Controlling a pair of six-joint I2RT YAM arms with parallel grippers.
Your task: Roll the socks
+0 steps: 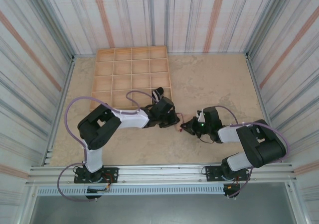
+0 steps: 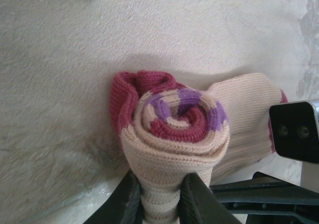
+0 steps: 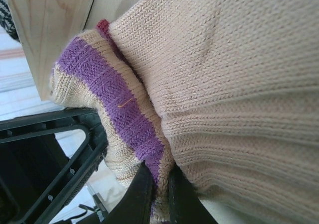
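The beige sock (image 2: 174, 134) is wound into a tight spiral roll, with dark red and purple stripes showing at its end. My left gripper (image 2: 160, 201) is shut on the roll's lower part, one finger on each side. The sock's loose beige length (image 2: 249, 109) trails right toward my right gripper (image 3: 159, 194), which is shut on a fold of beige and purple-striped fabric (image 3: 114, 99). From above, both grippers meet at mid-table, left gripper (image 1: 172, 118) and right gripper (image 1: 189, 127). A sliver of dark striped knit (image 3: 5, 12), likely the black sock, peeks behind a wooden wall.
A wooden grid tray (image 1: 130, 77) with several compartments lies at the back left, its near edge just behind my left gripper; its corner (image 3: 50, 30) stands close to the right wrist. Beige tabletop (image 1: 214, 79) stretches to the right. Striped walls enclose the table.
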